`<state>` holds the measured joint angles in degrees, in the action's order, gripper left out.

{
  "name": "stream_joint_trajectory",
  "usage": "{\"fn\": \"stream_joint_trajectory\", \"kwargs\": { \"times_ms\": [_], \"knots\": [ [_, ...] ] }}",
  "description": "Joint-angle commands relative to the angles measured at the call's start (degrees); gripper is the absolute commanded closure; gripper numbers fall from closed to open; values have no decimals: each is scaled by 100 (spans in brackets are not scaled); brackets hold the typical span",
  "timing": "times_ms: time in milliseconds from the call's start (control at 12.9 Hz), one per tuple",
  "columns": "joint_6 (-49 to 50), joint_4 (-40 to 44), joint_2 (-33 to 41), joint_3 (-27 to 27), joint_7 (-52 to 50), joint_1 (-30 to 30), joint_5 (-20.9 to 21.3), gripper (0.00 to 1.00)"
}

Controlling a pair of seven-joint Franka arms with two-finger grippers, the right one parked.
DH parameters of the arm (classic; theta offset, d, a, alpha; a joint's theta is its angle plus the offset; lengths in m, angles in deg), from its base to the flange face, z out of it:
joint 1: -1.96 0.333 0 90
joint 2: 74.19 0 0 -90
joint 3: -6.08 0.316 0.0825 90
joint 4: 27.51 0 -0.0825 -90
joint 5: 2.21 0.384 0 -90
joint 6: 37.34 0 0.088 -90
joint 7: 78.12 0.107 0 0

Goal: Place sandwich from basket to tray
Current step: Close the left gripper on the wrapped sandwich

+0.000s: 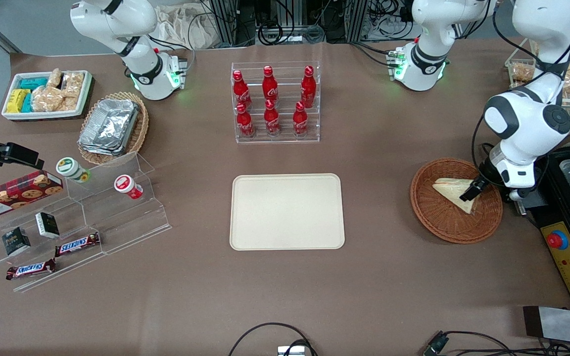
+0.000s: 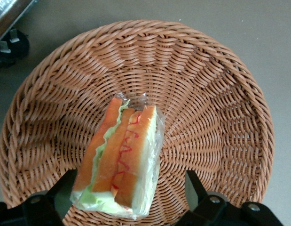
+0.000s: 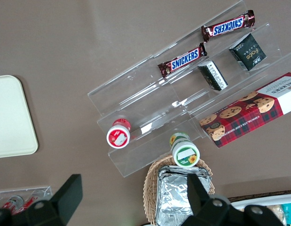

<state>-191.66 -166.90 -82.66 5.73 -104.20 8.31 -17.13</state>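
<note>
Hanging low over the basket point(image 1: 456, 200), the left arm's gripper point(image 1: 474, 190) has its jaws spread wide, one finger point(image 2: 60, 190) to each side of the sandwich point(image 2: 119, 160) and neither seeming to touch the wrap, though the fingertips themselves are hard to make out from the front. The sandwich lies in the basket with its cut face up toward the wrist camera, showing pale bread, orange filling and green lettuce under clear plastic. The round reddish-brown basket sits on the brown counter point(image 1: 394, 277) toward the working arm's end. Well apart from it, near the middle of the counter, lies the cream tray point(image 1: 287, 211) with nothing on it. Farther from the front camera than the tray stands a clear rack of red bottles point(image 1: 276, 101).
</note>
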Motion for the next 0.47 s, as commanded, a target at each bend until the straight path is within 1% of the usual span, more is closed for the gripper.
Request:
{"fn": "stream_joint_trajectory", "kwargs": {
  "times_ms": [0,78,155,233,311,389],
  "knots": [
    [-169,-63,-6,-96,-29,-20,-81,28],
    [-169,-71,3,-105,-20,-20,-81,53],
    [-169,-71,20,-140,-12,-20,-81,72],
    [-169,-89,47,-175,6,-20,-81,86],
    [-169,-106,64,-176,24,-20,-72,91],
    [-169,-115,73,-176,41,-20,-63,91]
  ]
}}
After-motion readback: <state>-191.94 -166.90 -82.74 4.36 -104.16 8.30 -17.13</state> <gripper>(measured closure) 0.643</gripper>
